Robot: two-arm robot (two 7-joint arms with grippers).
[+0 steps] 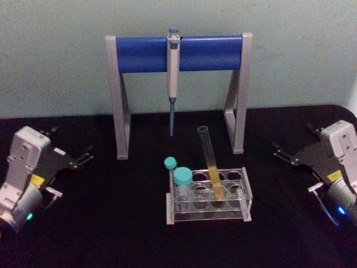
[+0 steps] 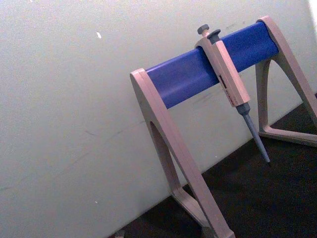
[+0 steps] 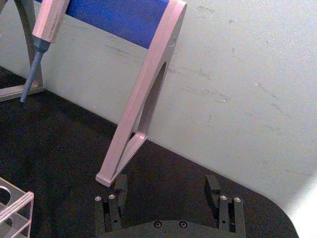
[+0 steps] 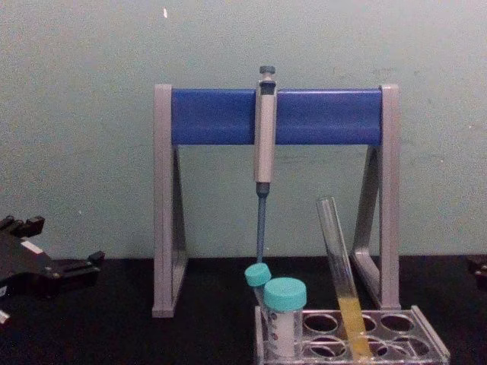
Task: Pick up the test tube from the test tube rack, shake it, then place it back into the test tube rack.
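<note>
The test tube (image 1: 210, 159) is a long clear glass tube with yellow liquid in its lower part. It stands leaning to the left in a middle hole of the low translucent test tube rack (image 1: 246, 192) at the table's centre front. The chest view shows the test tube (image 4: 338, 258) rising well above the test tube rack (image 4: 428, 340). My left gripper (image 1: 70, 144) rests open at the far left, well away from the rack. At the far right my right gripper (image 1: 294, 140) is open too, and its wrist view shows the right gripper (image 3: 166, 186) with nothing between its fingers.
Two teal-capped vials (image 1: 182, 180) stand in the rack's left end. Behind the rack is a tall grey stand with a blue crossbar (image 1: 143, 53), from which a grey pipette (image 1: 173, 72) hangs with its tip down. The black tabletop lies bare on both sides of the rack.
</note>
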